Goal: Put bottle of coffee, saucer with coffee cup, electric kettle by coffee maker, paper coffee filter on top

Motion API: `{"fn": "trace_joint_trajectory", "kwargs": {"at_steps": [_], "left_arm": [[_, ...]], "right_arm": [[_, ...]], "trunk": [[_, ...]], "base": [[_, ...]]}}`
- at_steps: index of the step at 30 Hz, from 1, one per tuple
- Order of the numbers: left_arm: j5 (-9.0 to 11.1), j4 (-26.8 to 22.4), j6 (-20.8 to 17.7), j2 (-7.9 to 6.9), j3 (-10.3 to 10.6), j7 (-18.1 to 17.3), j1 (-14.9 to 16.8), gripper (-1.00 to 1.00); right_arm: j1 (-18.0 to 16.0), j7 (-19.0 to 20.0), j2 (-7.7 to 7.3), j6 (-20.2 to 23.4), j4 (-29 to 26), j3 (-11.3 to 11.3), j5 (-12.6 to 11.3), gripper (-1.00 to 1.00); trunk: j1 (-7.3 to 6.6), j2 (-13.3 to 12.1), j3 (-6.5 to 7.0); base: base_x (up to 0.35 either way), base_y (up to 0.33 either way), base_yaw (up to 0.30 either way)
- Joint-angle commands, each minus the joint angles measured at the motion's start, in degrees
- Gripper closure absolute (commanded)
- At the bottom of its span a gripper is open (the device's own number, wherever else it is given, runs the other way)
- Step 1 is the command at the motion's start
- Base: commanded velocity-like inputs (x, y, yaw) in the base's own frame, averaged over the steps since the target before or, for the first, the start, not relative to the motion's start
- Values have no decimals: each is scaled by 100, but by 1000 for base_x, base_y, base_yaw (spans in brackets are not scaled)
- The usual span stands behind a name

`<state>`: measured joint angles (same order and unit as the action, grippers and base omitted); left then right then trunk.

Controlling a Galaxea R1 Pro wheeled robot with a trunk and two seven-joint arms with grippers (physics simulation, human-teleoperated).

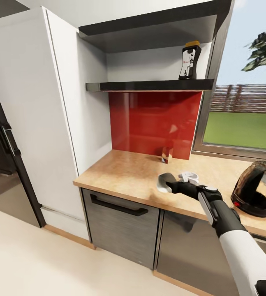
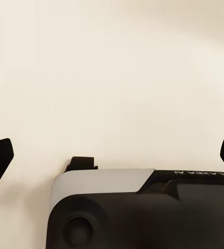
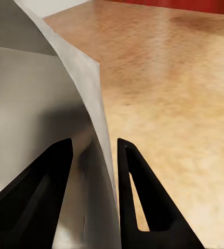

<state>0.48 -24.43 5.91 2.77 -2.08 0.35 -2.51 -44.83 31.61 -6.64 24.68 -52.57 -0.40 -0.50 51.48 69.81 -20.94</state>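
Starting at the left of the head view, a tall white cabinet point(image 1: 38, 111) is seen, then the shelf point(image 1: 149, 85) carrying the coffee bottle point(image 1: 190, 61) at its right end, above a red splashback point(image 1: 153, 123). Below lies the countertop point(image 1: 124, 172), with a small carton-like item point(image 1: 167, 155) at the back, too small to identify.

Near the counter's front edge, the filter point(image 1: 164, 182) is held in the right gripper point(image 1: 170, 187). In the right wrist view the fingers point(image 3: 137, 197) are closed on the filter's thin paper wall point(image 3: 86, 98), one finger on each face. The paper is judged light, soft and easily creased; a hold at the rim with little force is considered proper, and a slip or a crushed cone is the risk.

Further right, the kettle point(image 1: 258, 188) stands on the counter, well apart from the filter.

The left gripper point(image 2: 112, 155) is seen over pale floor point(image 2: 112, 62), its jaws wide apart and holding nothing.
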Motion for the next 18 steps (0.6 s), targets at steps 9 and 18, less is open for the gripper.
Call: {"fn": "trace_joint_trajectory", "kwargs": {"at_steps": [9,18], "left_arm": [[5,-9,7,13,-20,1,-2,-100],[5,-9,7,13,-20,1,-4,-100]], "right_arm": [[195,12,-4,570,-513,-4,-5,100],[227,13,-4,597,-557,-4,-11,100]], "trunk": [[0,3,18],[0,3,25]], "base": [[0,0,-175],[0,0,-56]]}}
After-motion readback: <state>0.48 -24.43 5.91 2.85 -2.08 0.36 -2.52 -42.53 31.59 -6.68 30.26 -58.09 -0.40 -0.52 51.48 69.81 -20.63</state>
